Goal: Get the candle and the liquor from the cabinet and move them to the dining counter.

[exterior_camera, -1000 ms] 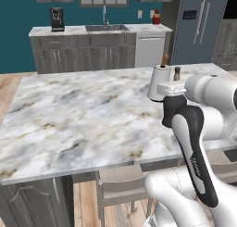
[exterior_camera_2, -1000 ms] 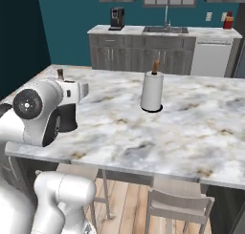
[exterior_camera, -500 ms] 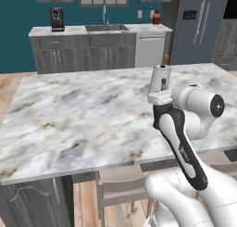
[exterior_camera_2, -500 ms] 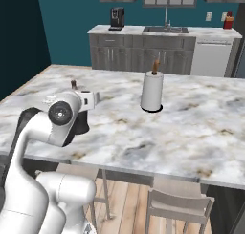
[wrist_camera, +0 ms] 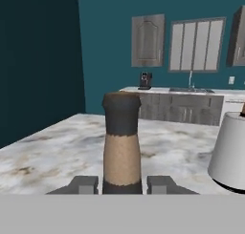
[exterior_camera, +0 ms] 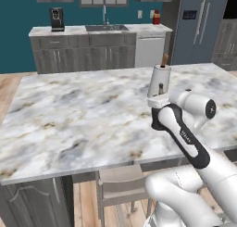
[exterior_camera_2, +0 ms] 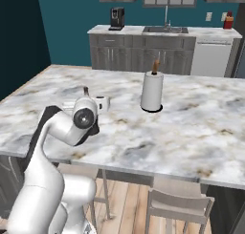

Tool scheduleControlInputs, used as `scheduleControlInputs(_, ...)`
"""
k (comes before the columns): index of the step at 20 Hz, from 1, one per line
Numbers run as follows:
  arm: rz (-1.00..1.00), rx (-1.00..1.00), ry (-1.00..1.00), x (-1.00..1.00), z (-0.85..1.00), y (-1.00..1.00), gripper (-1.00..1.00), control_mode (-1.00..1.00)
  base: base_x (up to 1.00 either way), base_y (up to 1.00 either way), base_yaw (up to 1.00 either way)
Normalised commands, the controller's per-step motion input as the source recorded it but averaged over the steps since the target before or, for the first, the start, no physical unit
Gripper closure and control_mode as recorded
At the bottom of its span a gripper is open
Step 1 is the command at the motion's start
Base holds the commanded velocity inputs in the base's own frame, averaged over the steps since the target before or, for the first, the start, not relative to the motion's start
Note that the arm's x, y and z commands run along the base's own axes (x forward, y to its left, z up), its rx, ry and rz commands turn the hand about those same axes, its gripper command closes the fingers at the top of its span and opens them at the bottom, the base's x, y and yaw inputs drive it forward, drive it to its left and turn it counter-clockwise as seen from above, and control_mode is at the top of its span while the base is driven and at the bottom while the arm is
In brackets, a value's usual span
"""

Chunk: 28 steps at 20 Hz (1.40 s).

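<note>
One liquor (wrist_camera: 122,154) bottle between jaws.

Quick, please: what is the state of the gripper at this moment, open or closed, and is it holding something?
Gripper: closed on the liquor bottle, one finger at each side of its neck, above the dining counter.

Liquor (wrist_camera: 121,142) upright, brownish neck, dark stopper, over marble dining counter (wrist_camera: 62,154)
</note>
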Motion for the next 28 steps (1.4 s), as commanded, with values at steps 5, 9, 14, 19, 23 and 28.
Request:
scheduleControlInputs(5, 0.08, 0.00, 0.01, 0.39, -0.38, -0.37, 1.00, -1.00, 0.00, 0.00, 0.00)
scheduleControlInputs(9, 0.07, 0.00, -0.01, 0.36, -0.47, -0.33, 1.00, -1.00, 0.00, 0.00, 0.00)
scheduleControlInputs(14, 0.04, 0.01, -0.06, 0.35, -0.51, -0.37, 1.00, -1.00, 0.00, 0.00, 0.00)
scheduleControlInputs(19, 0.05, 0.00, 0.00, 0.45, -0.50, -0.25, 1.00, -1.00, 0.00, 0.00, 0.00)
scheduleControlInputs(23, 0.02, 0.00, 0.00, 0.50, -0.48, 0.00, 1.00, -1.00, 0.00, 0.00, 0.00)
scheduleControlInputs(28, 0.01, 0.00, -0.01, 0.50, -0.43, 0.00, 1.00, -1.00, 0.00, 0.00, 0.00)
